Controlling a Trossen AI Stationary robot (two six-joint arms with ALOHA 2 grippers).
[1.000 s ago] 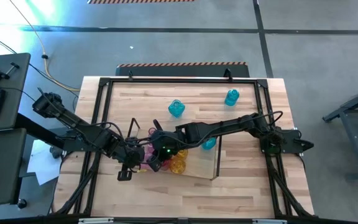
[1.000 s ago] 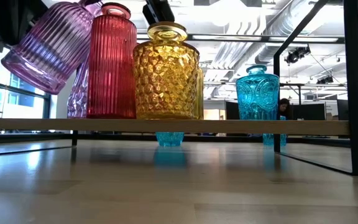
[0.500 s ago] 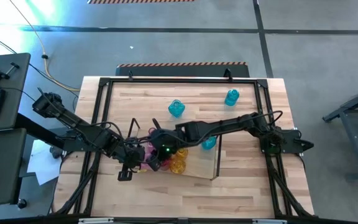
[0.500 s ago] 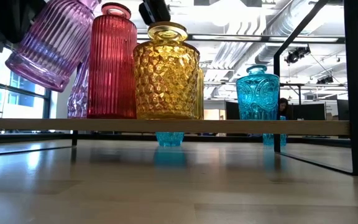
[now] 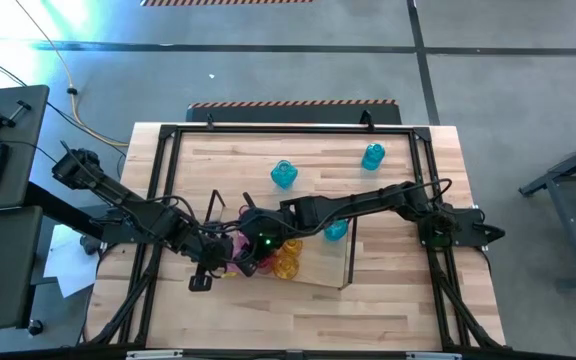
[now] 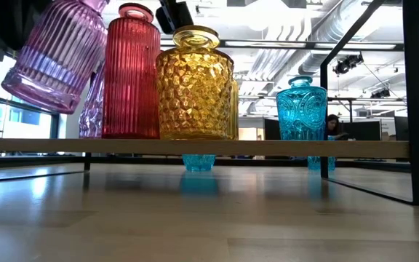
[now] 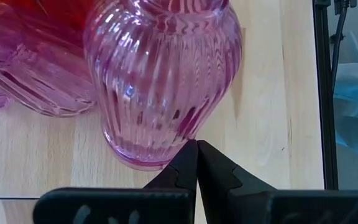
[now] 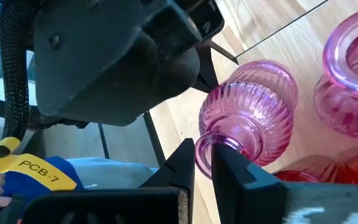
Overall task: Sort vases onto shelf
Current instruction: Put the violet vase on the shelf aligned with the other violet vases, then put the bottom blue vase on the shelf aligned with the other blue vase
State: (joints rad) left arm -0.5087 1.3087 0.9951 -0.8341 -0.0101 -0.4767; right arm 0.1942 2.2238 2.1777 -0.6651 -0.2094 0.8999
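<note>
At the left end of the low wooden shelf [image 6: 195, 146] you have the right gripper [image 8: 205, 158] clamped on the rim of a ribbed pink glass vase [image 6: 55, 54], its two dark fingers pinching the rim's wall, one inside the mouth and one outside. That vase hangs tilted above the shelf, clear of the board, just beside an upright ribbed red glass vase [image 6: 130, 73]. Next along stand a dimpled amber glass vase [image 6: 194, 84] and, well apart toward the other end, an embossed cyan glass vase [image 6: 302, 109]. Your left gripper [image 7: 196, 163] sits right against the pink vase's base with its fingers pressed together and nothing between them. Beyond the shelf, two more cyan glass vases [image 5: 284, 174] stand on the wooden table [image 5: 398, 300], apart from each other.
</note>
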